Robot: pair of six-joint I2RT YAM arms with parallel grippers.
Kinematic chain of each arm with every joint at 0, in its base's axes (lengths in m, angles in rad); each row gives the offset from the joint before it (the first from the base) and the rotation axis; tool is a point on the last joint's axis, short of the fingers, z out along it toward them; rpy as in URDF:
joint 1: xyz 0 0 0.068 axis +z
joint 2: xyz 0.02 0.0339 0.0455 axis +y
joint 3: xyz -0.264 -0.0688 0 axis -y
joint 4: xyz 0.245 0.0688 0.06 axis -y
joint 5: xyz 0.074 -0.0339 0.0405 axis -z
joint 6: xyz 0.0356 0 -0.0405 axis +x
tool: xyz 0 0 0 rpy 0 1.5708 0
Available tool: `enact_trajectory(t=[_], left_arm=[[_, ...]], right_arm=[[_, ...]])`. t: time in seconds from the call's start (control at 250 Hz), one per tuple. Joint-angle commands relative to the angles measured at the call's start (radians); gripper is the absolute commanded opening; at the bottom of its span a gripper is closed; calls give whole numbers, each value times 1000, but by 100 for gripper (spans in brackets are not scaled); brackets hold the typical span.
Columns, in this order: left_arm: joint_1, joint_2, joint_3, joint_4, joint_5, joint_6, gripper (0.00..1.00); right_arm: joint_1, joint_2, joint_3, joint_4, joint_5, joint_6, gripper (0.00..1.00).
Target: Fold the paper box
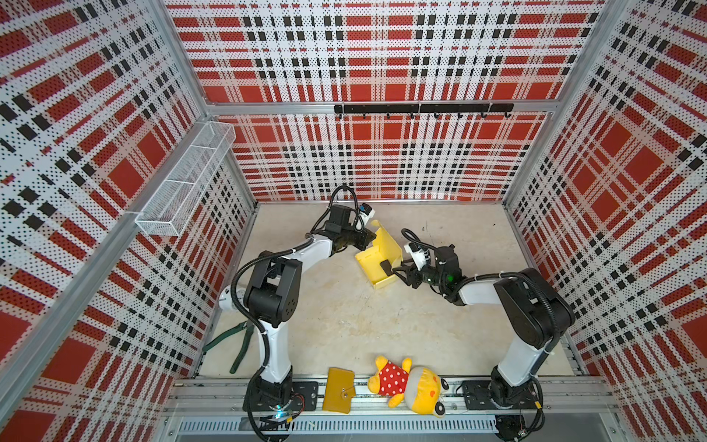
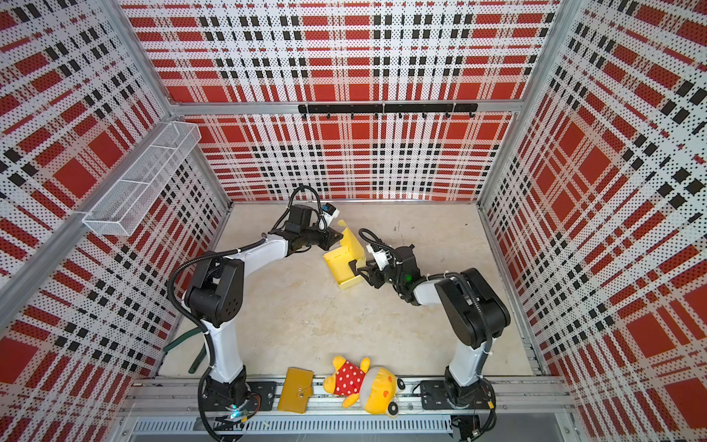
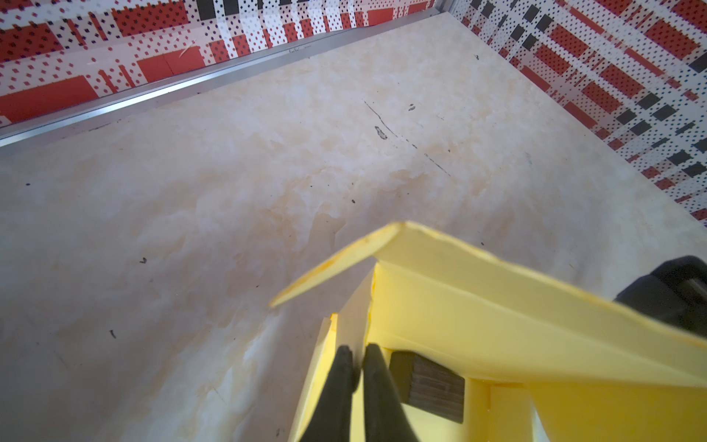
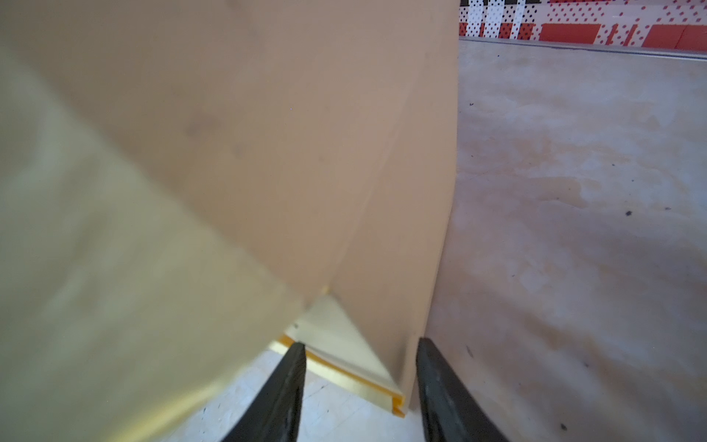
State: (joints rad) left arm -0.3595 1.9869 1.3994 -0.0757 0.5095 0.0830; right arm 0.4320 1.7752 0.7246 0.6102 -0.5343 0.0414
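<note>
In both top views I see the paper box (image 1: 369, 264) (image 2: 336, 266) on the table (image 1: 344, 325), beyond the centre and between my two arms, with its lid panel standing up. The left gripper (image 1: 372, 240) meets its far-left corner. The right gripper (image 1: 396, 269) comes in from the right. From the left wrist view, the left gripper (image 3: 356, 358) is clenched on a thin upright wall of the paper box (image 3: 478, 317). From the right wrist view, the right gripper (image 4: 359, 350) is released, jaws apart and astride the edge of the paper box (image 4: 267, 153). I cannot tell whether either finger of the right gripper presses the card.
</note>
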Motion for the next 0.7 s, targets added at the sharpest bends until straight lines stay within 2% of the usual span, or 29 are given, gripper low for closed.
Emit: enact_trajectory(t=[0.0,0.232,0.516,0.576,0.62,0.696], left_arm=[[-3,-25,-31,-1,22,-1,12],[17,-39,-82,-2,27,-6,11],[41,-49,-106,2,44,-1,9],[49,-58,-98,-8,41,7,13],[49,-67,-91,-12,37,9,22],[109,-79,-77,-13,47,12,27]], right_arm=[[2,-13,36,35,18,-40,47],[12,-13,53,-30,14,-87,44],[45,-12,47,-64,70,-113,40],[48,-15,48,-64,74,-112,40],[50,-19,49,-65,72,-111,40],[52,-30,50,-61,74,-106,40]])
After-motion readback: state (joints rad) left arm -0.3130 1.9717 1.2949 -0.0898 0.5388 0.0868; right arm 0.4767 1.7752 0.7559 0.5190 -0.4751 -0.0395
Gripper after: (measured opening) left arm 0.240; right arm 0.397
